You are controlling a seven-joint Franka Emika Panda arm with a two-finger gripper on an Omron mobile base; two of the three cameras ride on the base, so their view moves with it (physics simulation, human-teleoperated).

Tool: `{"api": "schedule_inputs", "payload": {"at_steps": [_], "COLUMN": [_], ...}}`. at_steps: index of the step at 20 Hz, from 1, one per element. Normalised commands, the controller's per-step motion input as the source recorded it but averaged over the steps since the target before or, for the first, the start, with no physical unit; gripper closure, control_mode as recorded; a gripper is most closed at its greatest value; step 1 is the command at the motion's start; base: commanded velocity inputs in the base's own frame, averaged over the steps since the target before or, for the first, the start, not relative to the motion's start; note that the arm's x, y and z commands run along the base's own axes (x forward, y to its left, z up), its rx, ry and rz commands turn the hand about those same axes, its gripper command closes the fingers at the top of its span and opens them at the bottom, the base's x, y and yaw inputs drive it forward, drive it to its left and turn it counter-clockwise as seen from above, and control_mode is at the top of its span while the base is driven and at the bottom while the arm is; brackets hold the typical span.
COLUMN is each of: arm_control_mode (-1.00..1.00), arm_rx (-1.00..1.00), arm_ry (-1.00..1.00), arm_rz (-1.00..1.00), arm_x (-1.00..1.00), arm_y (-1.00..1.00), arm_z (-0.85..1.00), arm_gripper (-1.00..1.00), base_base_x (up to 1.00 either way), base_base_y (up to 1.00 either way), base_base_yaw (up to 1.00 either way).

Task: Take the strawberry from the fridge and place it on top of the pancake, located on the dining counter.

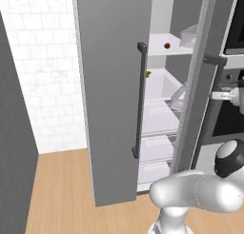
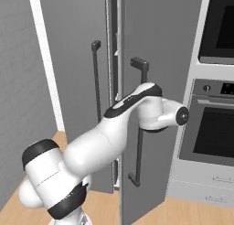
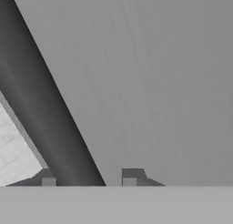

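Presently gripper (image 3: 86,180) pinches the fridge's (image 1: 112,109) long dark cylindrical bar handle (image 3: 45,123); matte grey door ajar, tiny round strawberry (image 1: 167,45) on white shelf (image 1: 164,51).

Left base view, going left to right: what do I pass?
White tiled wall → closed matte grey left fridge door → its long dark vertical bar handle → small green item → tiny dark red strawberry on a white shelf → black oven front.
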Motion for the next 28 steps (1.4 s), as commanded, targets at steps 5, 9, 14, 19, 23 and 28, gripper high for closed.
{"api": "schedule_inputs", "payload": {"at_steps": [5,9,14,19,23,28], "arm_control_mode": [-1.00,-1.00,-1.00,-1.00,-1.00,-1.00], "arm_rx": [-0.03,0.00,0.00,0.00,-0.02,-0.15], "arm_ry": [-0.17,-0.12,-0.12,-0.03,-0.04,0.00], "arm_rz": [0.00,0.00,-0.02,-0.01,-0.18,-0.26], "arm_x": [-0.59,-0.44,-0.54,-0.19,-0.67,-0.61], "arm_y": [0.00,-0.09,-0.15,-0.32,0.12,0.46], "arm_z": [-0.02,0.00,0.04,0.03,0.23,0.38], "arm_gripper": [-1.00,-1.00,-1.00,-1.00,-1.00,-1.00], "base_base_x": [0.00,0.00,0.00,0.00,0.00,0.00], "base_base_y": [0.00,0.00,0.00,0.00,0.00,0.00], "base_base_yaw": [0.00,0.00,0.00,0.00,0.00,0.00]}}
